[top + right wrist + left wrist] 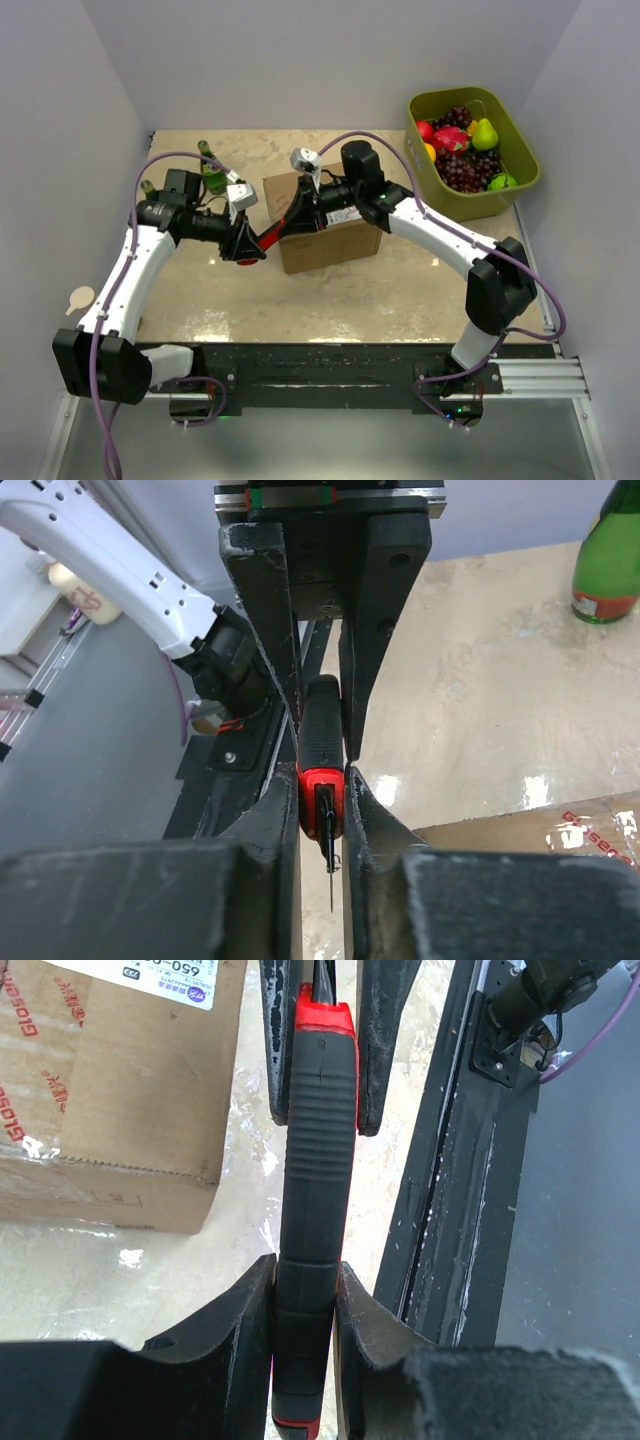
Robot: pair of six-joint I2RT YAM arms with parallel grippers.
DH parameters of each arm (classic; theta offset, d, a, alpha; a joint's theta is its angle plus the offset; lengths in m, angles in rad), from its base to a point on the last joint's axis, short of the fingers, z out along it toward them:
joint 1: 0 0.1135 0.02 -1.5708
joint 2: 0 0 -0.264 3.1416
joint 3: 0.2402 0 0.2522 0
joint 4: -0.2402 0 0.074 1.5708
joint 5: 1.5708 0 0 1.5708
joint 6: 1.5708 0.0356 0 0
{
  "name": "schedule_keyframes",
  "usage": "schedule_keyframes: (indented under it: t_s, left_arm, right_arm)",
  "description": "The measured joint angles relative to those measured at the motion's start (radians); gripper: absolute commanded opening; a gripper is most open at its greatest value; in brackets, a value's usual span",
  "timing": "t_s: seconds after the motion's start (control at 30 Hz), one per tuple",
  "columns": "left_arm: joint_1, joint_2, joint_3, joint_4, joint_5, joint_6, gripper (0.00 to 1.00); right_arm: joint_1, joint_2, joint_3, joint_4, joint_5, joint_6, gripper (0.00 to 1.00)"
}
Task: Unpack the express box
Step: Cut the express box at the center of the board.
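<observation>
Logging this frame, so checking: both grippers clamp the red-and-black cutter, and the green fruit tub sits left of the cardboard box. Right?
No: the top external view shows the green fruit tub right of the cardboard box. The left gripper and right gripper do both clamp the red-and-black cutter.

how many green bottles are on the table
2. One green bottle stands at the back, left of the express box; the second bottle peeks out further left, mostly hidden by the left arm. Others may be hidden.
</observation>
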Motion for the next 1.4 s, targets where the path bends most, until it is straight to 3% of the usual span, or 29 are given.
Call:
schedule_keyframes:
  t_s: [0.17,0.37,0.4,0.5,0.63,0.83,1.13,1.4]
  left_arm:
    - [-0.007,0.008,0.000,0.004,-0.005,-0.001,0.00]
    - [-0.019,0.032,0.000,0.048,0.019,-0.039,0.22]
    - [-0.019,0.032,0.000,0.067,0.027,-0.066,0.37]
    - [0.024,0.018,-0.062,0.254,0.089,-0.281,0.64]
    - [0.185,-0.035,-0.313,0.684,0.126,-0.755,0.65]
    - [0.171,0.007,-0.435,1.143,0.167,-1.210,0.65]
    - [0.170,0.037,-0.467,1.467,0.169,-1.432,0.64]
    - [0.165,0.047,-0.492,1.563,0.183,-1.497,0.61]
  right_arm:
    - [-0.003,-0.010,-0.024,0.003,-0.010,-0.026,0.00]
    - [-0.023,-0.076,-0.128,0.097,0.047,0.048,0.00]
    - [-0.031,-0.084,-0.143,0.127,0.057,0.083,0.00]
    - [-0.074,-0.102,-0.211,0.271,0.100,0.278,0.00]
    - [-0.160,-0.080,-0.245,0.298,0.185,0.462,0.00]
    - [-0.184,-0.063,-0.244,0.336,0.227,0.587,0.00]
    - [-0.195,-0.063,-0.215,0.367,0.248,0.657,0.00]
    - [-0.185,-0.063,-0.201,0.372,0.233,0.656,0.00]
